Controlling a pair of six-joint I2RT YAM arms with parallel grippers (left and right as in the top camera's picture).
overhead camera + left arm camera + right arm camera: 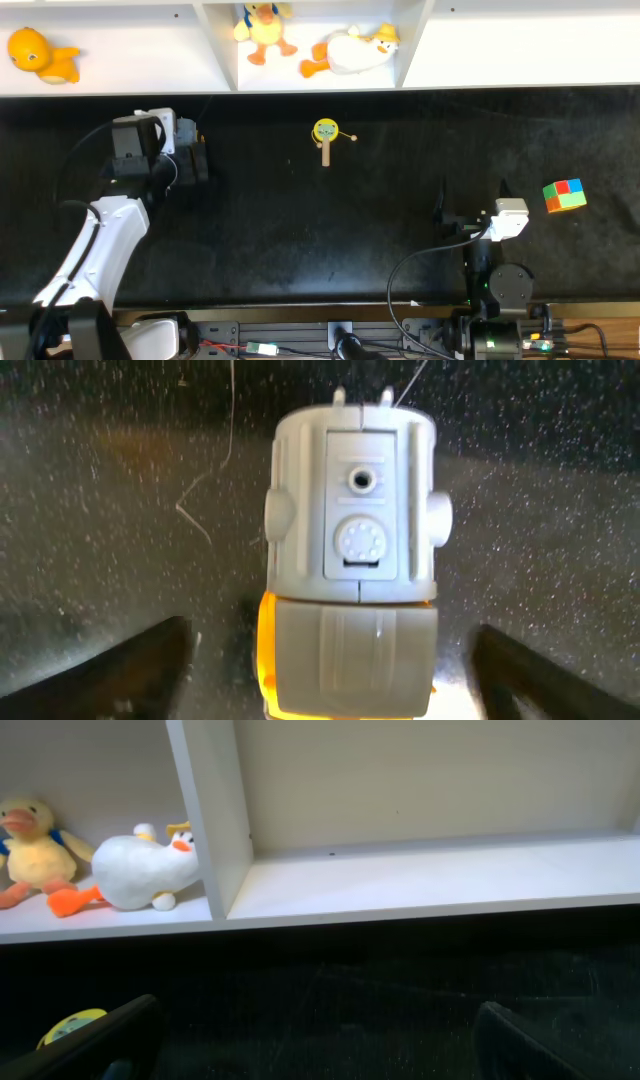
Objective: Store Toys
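Observation:
A grey toy robot (350, 530) with an orange part at its lower end lies on the black table between the fingers of my left gripper (340, 695). The fingers are spread wide and stand clear of it on both sides. In the top view the left gripper (195, 160) is at the table's left, close to the shelf. A yellow rattle drum (325, 133) on a wooden stick lies at the middle back. A multicoloured cube (564, 195) sits at the far right. My right gripper (470, 205) is open and empty, left of the cube.
A white shelf (225, 50) runs along the back. Its left bay holds an orange duck (42, 55). The middle bay holds a yellow duck plush (264, 28) and a white goose plush (350, 50). The right bay (430, 870) faces my right gripper (315, 1060).

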